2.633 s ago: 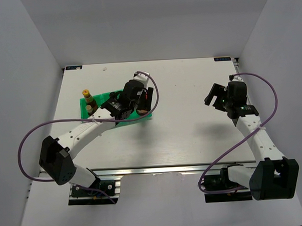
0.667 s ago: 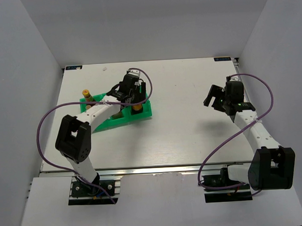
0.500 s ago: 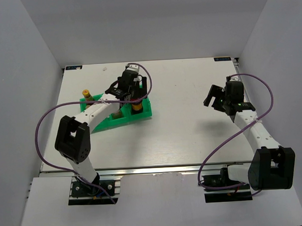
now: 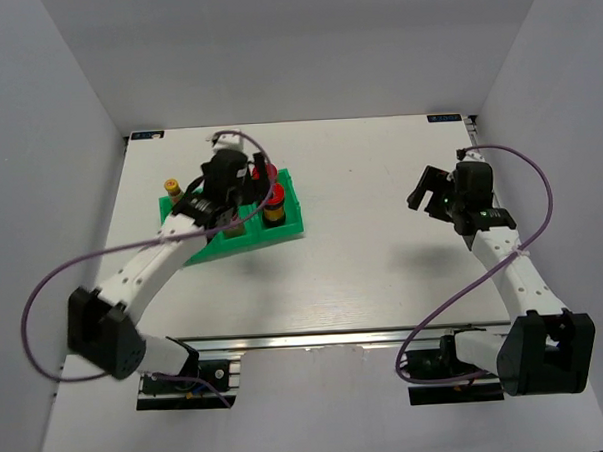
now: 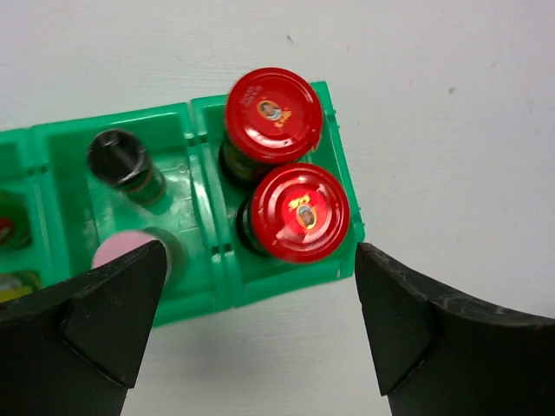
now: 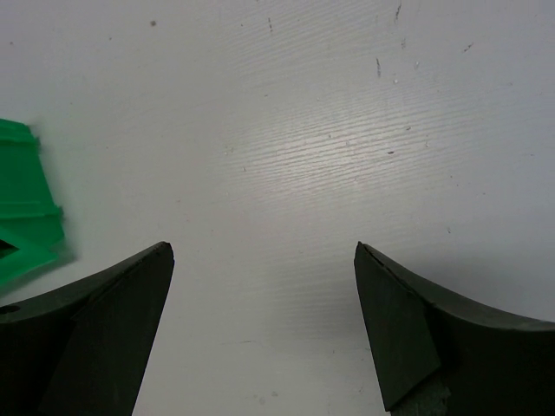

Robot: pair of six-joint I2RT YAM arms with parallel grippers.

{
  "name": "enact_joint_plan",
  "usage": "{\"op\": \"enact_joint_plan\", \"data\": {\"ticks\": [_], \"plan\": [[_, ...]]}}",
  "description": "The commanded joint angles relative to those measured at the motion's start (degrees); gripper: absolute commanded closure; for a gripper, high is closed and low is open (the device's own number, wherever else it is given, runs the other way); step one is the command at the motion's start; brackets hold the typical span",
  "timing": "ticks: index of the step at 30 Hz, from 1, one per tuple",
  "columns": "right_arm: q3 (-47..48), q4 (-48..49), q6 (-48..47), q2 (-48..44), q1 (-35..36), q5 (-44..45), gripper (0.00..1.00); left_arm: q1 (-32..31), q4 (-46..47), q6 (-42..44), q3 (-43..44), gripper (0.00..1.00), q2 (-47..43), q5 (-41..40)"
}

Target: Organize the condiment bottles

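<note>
On the table (image 4: 384, 272), far left, a green tray (image 5: 195, 295) holds the condiment bottles (image 5: 121, 160). Left gripper (image 5: 260, 286) hovers above, jaws wide apart, empty; right gripper (image 6: 260, 251) likewise, well to the right. Two red-lidded jars (image 5: 299, 212) crowd one compartment: a finger clipping a lid could topple both.

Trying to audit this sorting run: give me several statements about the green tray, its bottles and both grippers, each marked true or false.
1. The two dark red-lidded jars stand together in the end compartment of the green plastic tray. True.
2. The left gripper is shut on a jar. False: its jaws stand open above the tray, holding nothing.
3. The pink-capped bottle lies on the table outside the tray. False: it stands in the compartment next to the jars, with the dark-capped bottle.
4. The right gripper is open over the white table. True.
</note>
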Motion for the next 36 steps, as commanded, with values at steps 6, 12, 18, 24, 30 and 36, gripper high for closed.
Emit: {"op": "enact_joint_plan", "data": {"ticks": [6,12,18,24,30,36], "plan": [[1.83,0.94,2.98,-1.64,-0.35,0.89,0.11,0.31,-3.6,-9.47,-14.83,0.02,-23.0,-4.53],[1.75,0.85,3.77,-2.51,-0.35,-1.67,0.1,0.23,-4.22,-9.82,-15.1,0.02,-23.1,-6.02],[-0.88,0.93,4.39,-7.25,-0.35,1.84,0.11,0.31,-5.1,-10.0,-13.87,0.02,-21.69,-9.89],[-3.87,1.64,4.3,-12.88,-0.35,5.1,0.11,0.31,-4.84,-9.29,-13.77,0.02,-22.47,-10.59],[-4.05,1.9,4.03,-14.38,-0.35,4.93,0.11,0.31,-4.4,-9.29,-14.83,0.02,-23.36,-10.94],[-4.14,1.37,3.6,-14.38,-0.35,5.11,0.11,0.31,-4.92,-9.2,-14.31,0.02,-22.65,-11.21]]}}
